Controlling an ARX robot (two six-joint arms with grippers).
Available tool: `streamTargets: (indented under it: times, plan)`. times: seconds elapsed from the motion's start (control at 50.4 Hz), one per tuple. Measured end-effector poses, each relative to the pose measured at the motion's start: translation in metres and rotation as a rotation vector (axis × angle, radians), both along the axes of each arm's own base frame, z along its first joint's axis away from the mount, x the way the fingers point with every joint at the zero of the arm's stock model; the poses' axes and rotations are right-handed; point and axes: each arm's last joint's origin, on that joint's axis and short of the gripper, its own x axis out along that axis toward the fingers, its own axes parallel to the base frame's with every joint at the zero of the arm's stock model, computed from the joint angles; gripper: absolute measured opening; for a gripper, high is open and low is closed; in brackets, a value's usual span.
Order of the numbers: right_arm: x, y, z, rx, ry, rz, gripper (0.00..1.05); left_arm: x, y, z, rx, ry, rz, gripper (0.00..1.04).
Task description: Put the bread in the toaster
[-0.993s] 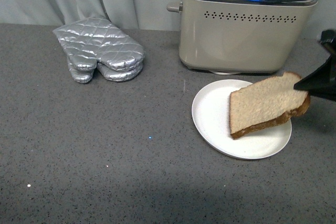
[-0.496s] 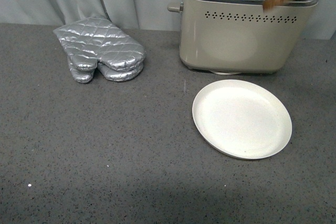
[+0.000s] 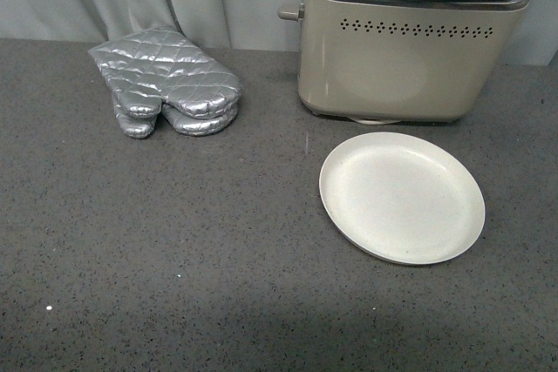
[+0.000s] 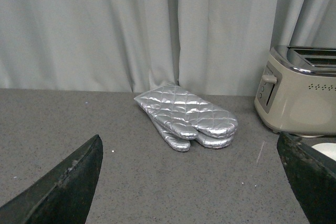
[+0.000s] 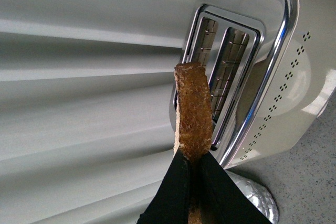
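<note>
Fingers [image 5: 173,192] of my right gripper [image 5: 193,157] are clamped on the bread [image 5: 193,103], holding it edge-on with the crust reaching past their tips. A second ago the slice hung just over the plate [image 3: 401,215]. Now the plate is bare and the bread is up by the toaster [image 5: 278,93], its slots [image 5: 231,72] just beyond the fingertips. I judge lining up and lowering comes next. My left gripper [image 4: 189,139] idles, splayed wide.

The plate [image 3: 401,199] lies before the toaster [image 3: 408,57], the oven mitt [image 3: 166,80] further left
</note>
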Motion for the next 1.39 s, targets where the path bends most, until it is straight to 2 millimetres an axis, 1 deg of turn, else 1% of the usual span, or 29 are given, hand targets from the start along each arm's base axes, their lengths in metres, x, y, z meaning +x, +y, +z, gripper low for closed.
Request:
streamTargets:
  times: [0.218, 0.338, 0.516, 0.695, 0.834, 0.993, 1.013, 1.132, 1.211, 1.231, 1.251, 1.291, 1.33, 1.39]
  plan:
    - [0.019, 0.016, -0.016, 0.015, 0.058, -0.065, 0.01, 0.0, 0.0, 0.0, 0.0, 0.0, 0.0, 0.98]
    - [0.024, 0.021, -0.019, 0.038, 0.075, -0.087, 0.01, 0.0, 0.0, 0.0, 0.0, 0.0, 0.0, 0.98]
    - [0.03, 0.022, -0.021, 0.047, 0.091, -0.105, 0.01, 0.0, 0.0, 0.0, 0.0, 0.0, 0.0, 0.98]
    - [0.039, 0.02, -0.022, 0.043, 0.104, -0.117, 0.01, 0.0, 0.0, 0.0, 0.0, 0.0, 0.0, 0.98]
    - [0.05, 0.017, -0.022, 0.025, 0.111, -0.11, 0.01, 0.0, 0.0, 0.0, 0.0, 0.0, 0.0, 0.98]
    - [0.065, 0.016, -0.021, -0.046, 0.122, -0.07, 0.01, 0.0, 0.0, 0.0, 0.0, 0.0, 0.0, 0.98]
    - [0.067, 0.016, -0.02, -0.072, 0.118, -0.065, 0.02, 0.0, 0.0, 0.0, 0.0, 0.0, 0.0, 0.98]
    - [0.074, 0.016, -0.011, -0.269, 0.068, -0.065, 0.23, 0.0, 0.0, 0.0, 0.0, 0.0, 0.0, 0.98]
    - [0.075, 0.018, 0.003, -0.433, -0.04, -0.029, 0.37, 0.0, 0.0, 0.0, 0.0, 0.0, 0.0, 0.98]
    - [0.074, 0.018, 0.006, -0.441, -0.059, -0.032, 0.39, 0.0, 0.0, 0.0, 0.0, 0.0, 0.0, 0.98]
    - [0.072, 0.019, 0.01, -0.496, -0.091, -0.023, 0.42, 0.0, 0.0, 0.0, 0.0, 0.0, 0.0, 0.98]
    - [0.068, 0.02, 0.016, -0.551, -0.145, -0.023, 0.48, 0.0, 0.0, 0.0, 0.0, 0.0, 0.0, 0.98]
    - [0.057, 0.022, 0.028, -0.683, -0.241, -0.006, 0.56, 0.0, 0.0, 0.0, 0.0, 0.0, 0.0, 0.98]
    - [0.041, 0.024, 0.039, -0.835, -0.365, 0.016, 0.67, 0.0, 0.0, 0.0, 0.0, 0.0, 0.0, 0.98]
